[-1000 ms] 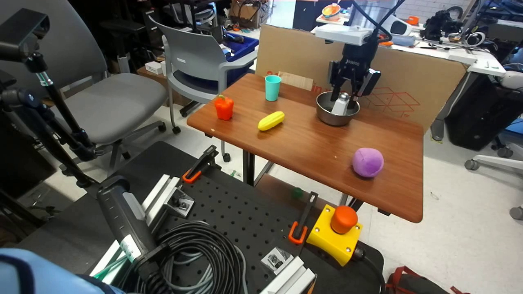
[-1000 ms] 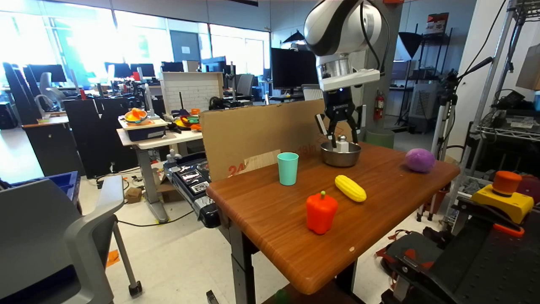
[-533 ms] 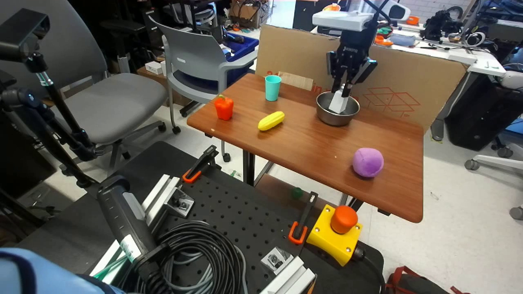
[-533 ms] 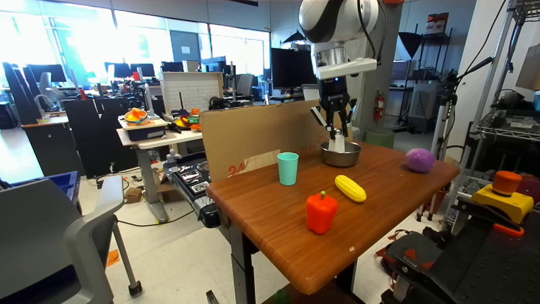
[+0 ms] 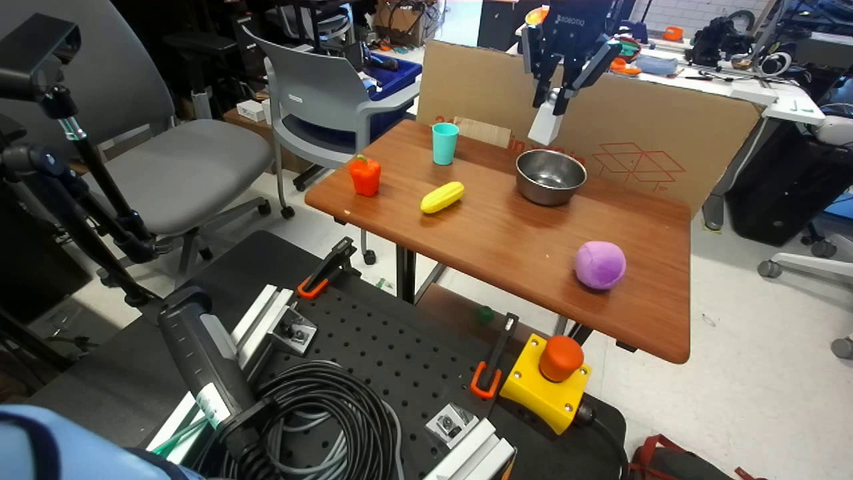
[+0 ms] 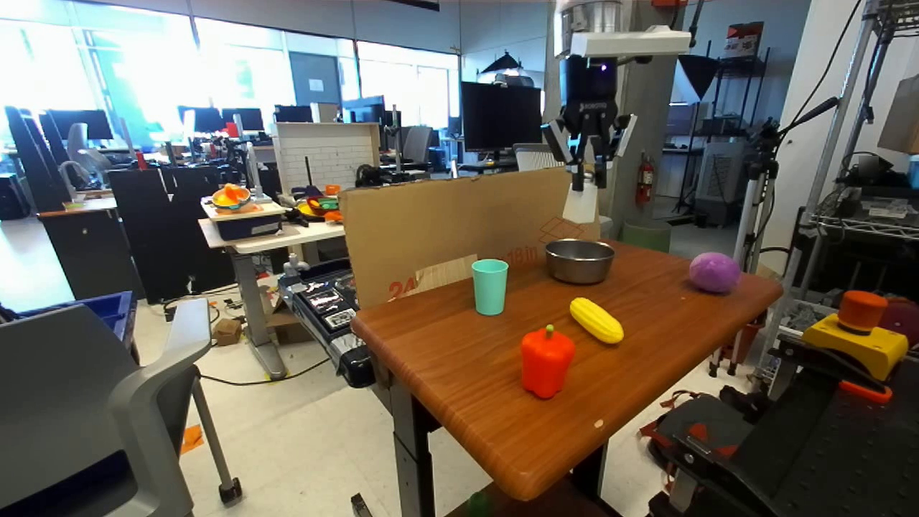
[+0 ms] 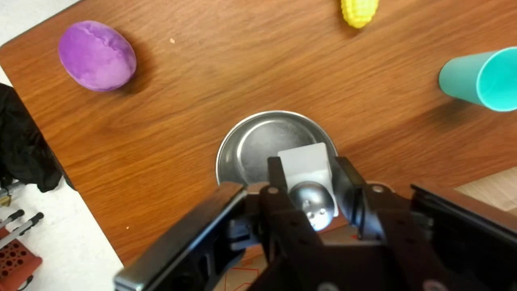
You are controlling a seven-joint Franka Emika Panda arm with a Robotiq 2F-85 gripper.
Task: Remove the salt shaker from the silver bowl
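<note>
Raised since a moment ago, the whitish-grey salt shaker (image 5: pixel 545 127) with its shiny, perforated metal cap (image 7: pixel 316 199) has left the round silver metal bowl (image 5: pixel 548 196) and hangs above it, base downward, apart from it. The black two-fingered gripper (image 6: pixel 589 178) has its jaws narrowed on the shaker's upper end. On the brown wooden table (image 6: pixel 467 366), the bowl, tapered teal cup (image 6: pixel 490 291), yellow corn cob (image 6: pixel 596 320), orange-red bell pepper (image 6: pixel 547 365) and purple ball (image 6: pixel 714 273) have stayed put.

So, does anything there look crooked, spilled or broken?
The salt shaker hangs slightly tilted, not straight, in the gripper above the silver bowl. Small pale spots mark the brown tabletop, perhaps chips or specks. I see no spill.
</note>
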